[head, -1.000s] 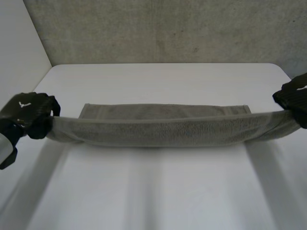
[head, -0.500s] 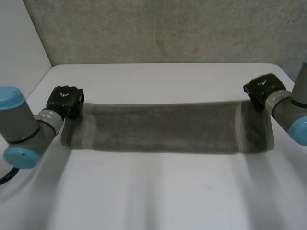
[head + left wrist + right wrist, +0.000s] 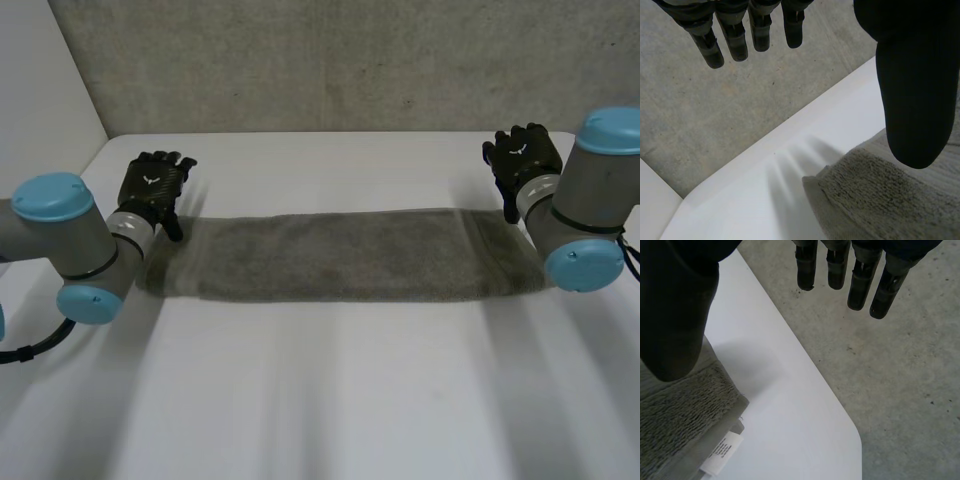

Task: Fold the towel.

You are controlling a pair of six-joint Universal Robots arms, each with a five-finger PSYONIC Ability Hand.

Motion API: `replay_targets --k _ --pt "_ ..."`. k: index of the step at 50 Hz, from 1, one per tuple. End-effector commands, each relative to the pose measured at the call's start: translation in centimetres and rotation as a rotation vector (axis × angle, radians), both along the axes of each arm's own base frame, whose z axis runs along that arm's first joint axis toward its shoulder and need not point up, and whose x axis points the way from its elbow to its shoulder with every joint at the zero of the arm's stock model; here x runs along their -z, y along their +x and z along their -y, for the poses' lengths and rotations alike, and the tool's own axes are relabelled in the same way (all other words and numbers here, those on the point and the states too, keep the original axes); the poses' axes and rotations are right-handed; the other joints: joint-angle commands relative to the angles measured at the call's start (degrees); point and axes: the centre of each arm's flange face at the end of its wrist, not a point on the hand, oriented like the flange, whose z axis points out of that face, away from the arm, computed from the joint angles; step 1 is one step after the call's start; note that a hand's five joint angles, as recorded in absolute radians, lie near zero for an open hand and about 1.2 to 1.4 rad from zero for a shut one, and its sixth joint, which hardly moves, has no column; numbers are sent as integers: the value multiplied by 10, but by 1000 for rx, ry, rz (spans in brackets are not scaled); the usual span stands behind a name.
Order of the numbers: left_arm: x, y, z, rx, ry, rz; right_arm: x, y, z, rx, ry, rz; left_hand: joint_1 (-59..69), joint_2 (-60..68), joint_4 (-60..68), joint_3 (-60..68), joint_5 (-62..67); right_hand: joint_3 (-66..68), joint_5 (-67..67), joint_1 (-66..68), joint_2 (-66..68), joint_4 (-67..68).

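While the long grey-green terry towel (image 3: 340, 256) lies flat as a folded strip across the white surface (image 3: 330, 400), both black hands hang at its far corners with nothing in their grasp. The left hand (image 3: 152, 185) is over the strip's left end, its fingers (image 3: 735, 35) straight and spread well apart from the thumb, with the towel's corner below the thumb tip. The right hand (image 3: 522, 160) is at the right end, its fingers (image 3: 860, 280) likewise straight and parted, clear of the cloth. A small white label (image 3: 720, 452) sticks out from the towel's layered edge near the right thumb. Behind the surface stands a grey concrete wall (image 3: 330, 60).
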Motion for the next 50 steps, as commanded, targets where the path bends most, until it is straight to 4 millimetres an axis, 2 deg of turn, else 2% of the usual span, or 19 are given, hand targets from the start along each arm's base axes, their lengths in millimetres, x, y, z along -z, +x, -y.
replay_targets --k 1,2,3,5,7,8,10,11,15,19,21,29,35,38,40,41,42,46,50 --pt "-33 5 -22 -2 -20 -16 -25 -9 -36 -5 19 3 -2 1 1 1 -17 -43 -35 -34 -40 -50" --pt "-41 6 -29 1 -24 -21 -27 -12 -45 -6 30 -3 -2 1 1 1 -17 -43 -35 -34 -40 -50" --pt "-41 6 -29 1 -24 -21 -27 -12 -45 -6 30 -3 -2 1 1 1 -17 -43 -35 -34 -40 -50" --pt "-49 7 -37 3 -28 -33 -27 -17 -61 1 56 -10 -2 1 1 1 -17 -43 -35 -34 -40 -50" --pt "-59 9 -52 4 -14 -84 -22 -21 -66 8 80 -16 -2 1 1 1 -17 -43 -35 -34 -40 -50" --pt "-59 9 -52 4 -14 -84 -22 -21 -66 8 80 -16 -2 1 1 1 -17 -43 -35 -34 -40 -50" --pt "-68 8 -66 11 12 -174 -12 -26 -76 13 139 -31 -2 1 1 1 -17 -43 -35 -33 -40 -49" --pt "-68 8 -66 11 12 -175 -12 -26 -76 13 140 -31 -2 1 1 1 -17 -42 -34 -33 -39 -49" --pt "-74 6 -85 25 71 -326 5 -31 -85 17 244 -43 -2 1 1 1 -17 53 61 63 56 47" --pt "-74 8 -92 25 92 -409 17 -37 -82 26 284 5 -2 1 1 1 -17 55 63 65 58 49" --pt "-68 9 -94 29 80 -448 32 -37 -76 -15 311 80 -1 1 1 1 -16 55 63 65 58 49" --pt "-56 14 -97 40 -26 -467 58 -48 -61 -34 336 141 1 3 3 3 -15 84 92 93 87 77" --pt "-57 16 -97 47 -78 -476 64 -52 -58 -22 343 139 1 3 3 3 -15 158 166 167 161 151" --pt "-61 15 -97 52 -101 -482 71 -55 -53 -5 343 138 1 3 3 3 -15 245 253 255 248 239" --pt "-62 15 -97 55 -103 -482 73 -63 -47 31 338 132 1 3 3 3 -15 499 508 509 503 493" --pt "-62 16 -97 53 -104 -481 73 -63 -47 31 338 132 -1 1 1 1 -16 501 509 510 504 495" --pt "-62 16 -98 53 -103 -481 72 -68 -44 58 330 126 -1 1 1 1 -16 655 663 665 658 649" --pt "-61 16 -98 52 -101 -480 68 -83 -37 145 305 93 1 3 3 3 -15 657 665 666 660 650" --pt "-61 16 -98 53 -103 -481 54 -104 -32 271 245 -39 -1 1 1 1 -16 657 665 666 660 650"
